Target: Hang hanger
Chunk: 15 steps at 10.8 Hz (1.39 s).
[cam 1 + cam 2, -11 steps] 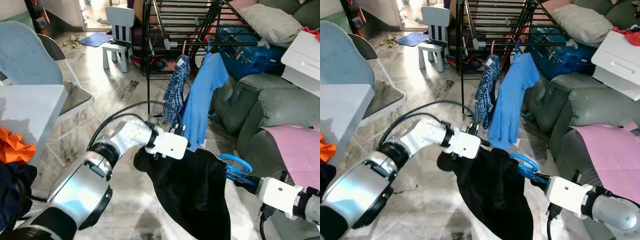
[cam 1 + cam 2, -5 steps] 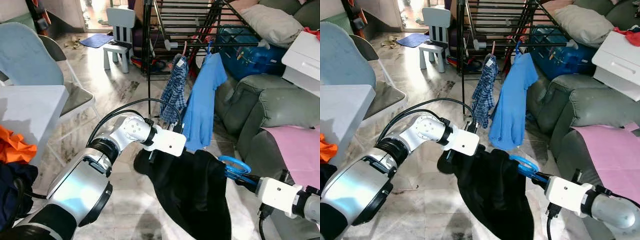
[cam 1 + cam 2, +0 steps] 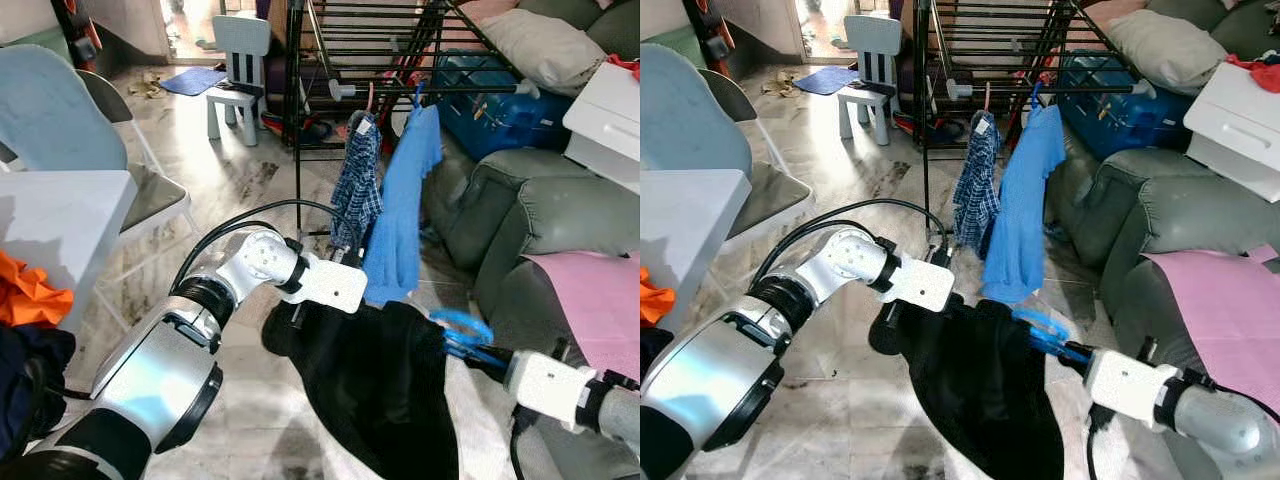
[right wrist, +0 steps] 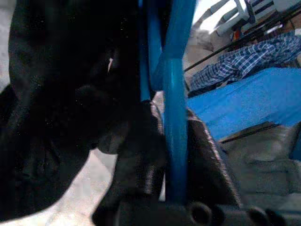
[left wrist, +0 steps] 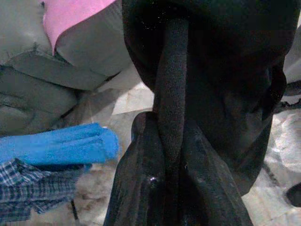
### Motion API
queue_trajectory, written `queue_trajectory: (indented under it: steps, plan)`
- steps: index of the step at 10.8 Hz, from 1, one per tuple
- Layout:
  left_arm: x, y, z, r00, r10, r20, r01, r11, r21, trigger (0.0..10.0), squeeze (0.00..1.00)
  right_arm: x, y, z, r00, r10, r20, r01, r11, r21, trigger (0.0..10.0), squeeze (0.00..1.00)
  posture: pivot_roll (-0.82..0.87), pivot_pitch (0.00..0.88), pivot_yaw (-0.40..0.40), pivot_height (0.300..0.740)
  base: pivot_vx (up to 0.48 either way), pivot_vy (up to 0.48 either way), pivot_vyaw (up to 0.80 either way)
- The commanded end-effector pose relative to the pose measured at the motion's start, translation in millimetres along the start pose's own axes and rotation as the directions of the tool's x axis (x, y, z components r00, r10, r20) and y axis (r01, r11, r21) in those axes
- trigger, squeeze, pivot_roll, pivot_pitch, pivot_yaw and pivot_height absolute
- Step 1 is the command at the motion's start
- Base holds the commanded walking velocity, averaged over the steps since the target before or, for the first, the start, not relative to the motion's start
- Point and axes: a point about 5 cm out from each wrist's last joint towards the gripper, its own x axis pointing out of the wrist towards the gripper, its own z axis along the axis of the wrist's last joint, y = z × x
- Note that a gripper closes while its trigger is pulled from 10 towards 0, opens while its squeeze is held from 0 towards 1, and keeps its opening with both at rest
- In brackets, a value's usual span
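A black garment (image 3: 380,390) hangs low over the floor between my two arms. My left gripper (image 3: 297,312) is shut on a fold at its upper left edge; the left wrist view shows the black fabric (image 5: 171,94) pinched between the fingers (image 5: 141,179). A blue hanger (image 3: 460,333) sticks out of the garment's right side, with my right gripper (image 3: 472,352) shut on it. In the right wrist view the hanger's blue bar (image 4: 175,141) runs between the fingers. Behind stands the black drying rack (image 3: 400,40).
A blue shirt (image 3: 400,210) and a plaid shirt (image 3: 357,190) hang from the rack's rail. A grey sofa (image 3: 540,220) with a pink cloth (image 3: 600,300) is to the right. To the left are a white table (image 3: 60,215), a folding chair (image 3: 60,110) and orange clothes (image 3: 30,295).
Both grippers have shifted slightly left with the garment and hanger. The blue shirt on the rack has turned more edge-on.
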Motion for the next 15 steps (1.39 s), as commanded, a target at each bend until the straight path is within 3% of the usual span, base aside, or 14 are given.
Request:
queue_trajectory:
  steps: [1, 2, 3, 4, 6, 8, 9, 10, 11, 13, 14, 15]
  plan:
    - [-4.5, 0.7, -4, 1.0, 0.025, -0.014, -0.025, 1.0, -0.019, 0.0, 0.0, -2.3, -4.0, 4, 1.0, 0.007, 0.01, -0.007, 1.0, 0.007, 10.0, 1.0, -0.01, 0.0, -0.038, 0.74, 0.0, 0.0, 0.0]
    - [-6.9, 2.5, -5, 0.999, 0.049, -0.003, -0.049, 0.998, -0.038, 0.0, 0.0, -3.6, -4.2, 2, 0.999, 0.02, -0.028, -0.021, 1.0, -0.019, 10.0, 1.0, -0.01, 0.0, -0.038, 0.74, 0.0, 0.0, 0.0]
    - [-11.2, 2.2, -11, 0.996, 0.089, -0.015, -0.09, 0.992, -0.086, 0.0, 0.0, -8.4, -13.6, -3, 0.994, -0.015, -0.113, 0.003, 0.995, -0.1, 10.0, 1.0, -0.01, 0.0, -0.036, 0.74, 0.0, 0.0, 0.0]
    - [-14.0, 0.1, -17, 0.991, 0.129, -0.027, -0.131, 0.985, -0.112, 0.0, 0.0, -11.3, -32.9, 0, 0.985, -0.152, -0.085, 0.14, 0.982, -0.13, 10.0, 1.0, -0.01, 0.0, -0.037, 0.74, 0.0, 0.0, 0.0]
    - [-23.2, -2.6, -33, 0.961, 0.272, -0.051, -0.276, 0.929, -0.245, 0.0, 0.0, -24.3, -58.9, 9, 0.927, -0.374, -0.016, 0.368, 0.917, -0.152, 10.0, 1.0, 0.0, 0.0, -0.044, 0.74, 0.0, 0.0, 0.0]
    - [-26.6, -7.1, -39, 0.952, 0.301, -0.05, -0.302, 0.909, -0.288, 0.0, 0.0, -28.6, -71.1, 14, 0.867, -0.497, 0.035, 0.496, 0.855, -0.151, 10.0, 1.0, 0.0, 0.0, -0.045, 0.74, 0.0, 0.0, 0.0]
    - [-30.7, -4.5, -38, 0.946, 0.322, -0.035, -0.318, 0.901, -0.296, 0.0, 0.0, -33.9, -81.9, 18, 0.789, -0.61, 0.075, 0.614, 0.778, -0.136, 10.0, 1.0, 0.01, 0.0, -0.051, 0.74, 0.0, 0.0, 0.0]
    - [-37.8, 3.0, -34, 0.936, 0.352, 0.001, -0.333, 0.888, -0.317, 0.0, 0.0, -40.8, -90.9, 27, 0.667, -0.731, 0.141, 0.744, 0.662, -0.088, 10.0, 1.0, 0.01, 0.0, -0.053, 0.74, 0.0, 0.0, 0.0]
    - [-44.8, 10.4, -31, 0.926, 0.376, 0.028, -0.345, 0.874, -0.342, 0.0, 0.0, -43.1, -89.5, 29, 0.56, -0.811, 0.166, 0.827, 0.561, -0.05, 10.0, 1.0, 0.01, 0.0, -0.053, 0.74, 0.0, 0.0, 0.0]
    - [-52.8, 19.7, -29, 0.894, 0.446, 0.054, -0.39, 0.83, -0.398, 0.0, 0.0, -39.7, -75.7, 13, 0.384, -0.92, 0.081, 0.917, 0.39, 0.083, 10.0, 1.0, 0.02, 0.0, -0.051, 0.74, 0.0, 0.0, 0.0]
    - [-55.4, 24.5, -26, 0.87, 0.486, 0.083, -0.408, 0.804, -0.432, 0.0, 0.0, -39.8, -69.0, -2, 0.295, -0.955, -0.015, 0.945, 0.289, 0.154, 10.0, 1.0, 0.02, 0.0, -0.049, 0.74, 0.0, 0.0, 0.0]
    - [-59.0, 31.5, -20, 0.837, 0.526, 0.149, -0.403, 0.778, -0.483, 0.0, 0.0, -38.7, -63.5, -15, 0.236, -0.966, -0.109, 0.952, 0.208, 0.226, 10.0, 1.0, 0.02, 0.0, -0.048, 0.74, 0.0, 0.0, 0.0]
